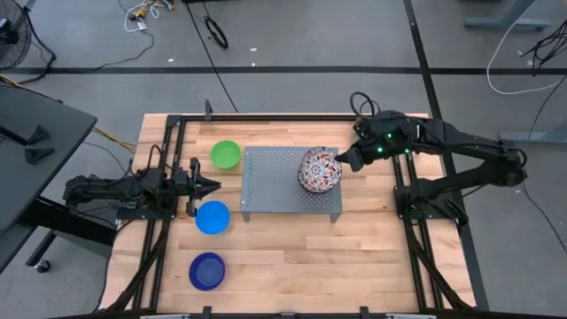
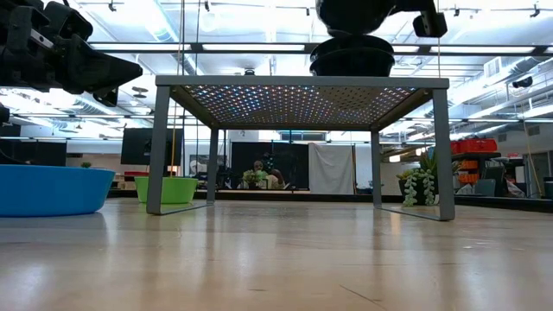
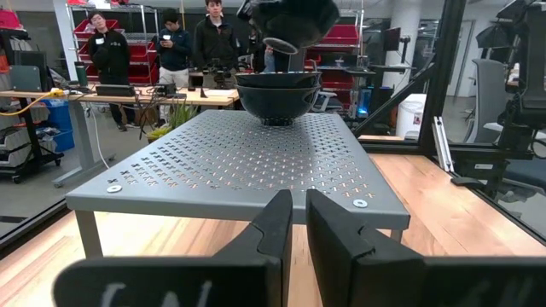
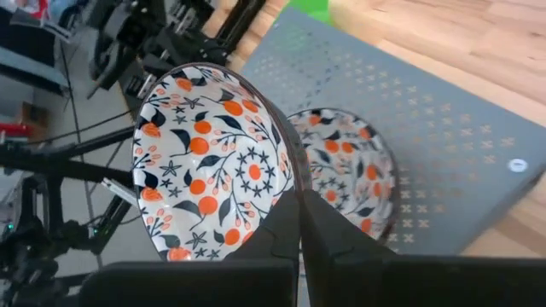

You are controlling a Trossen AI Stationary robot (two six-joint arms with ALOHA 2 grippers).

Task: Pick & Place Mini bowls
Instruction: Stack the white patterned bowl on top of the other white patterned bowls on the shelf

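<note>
**Since it's pinching the rim, the floral bowl hangs tilted over the stack**

While the right gripper (image 4: 299, 223) is clamped tight on the rim of one patterned bowl (image 4: 213, 162), that bowl tips on edge just above the other floral ones (image 4: 345, 175) on the grey stand (image 1: 275, 182). Looks like stacking. Left gripper (image 3: 299, 226) waits by the stand, nearly closed, empty. Green bowl (image 1: 225, 153), light blue bowl (image 1: 213, 216) and dark blue bowl (image 1: 207, 271) sit on the table (image 1: 354, 257).

A grey perforated metal stand (image 1: 288, 184) sits mid-worktop on the pale wooden worktop (image 1: 354, 257), with a small green potted plant (image 2: 421, 186) beyond.
</note>
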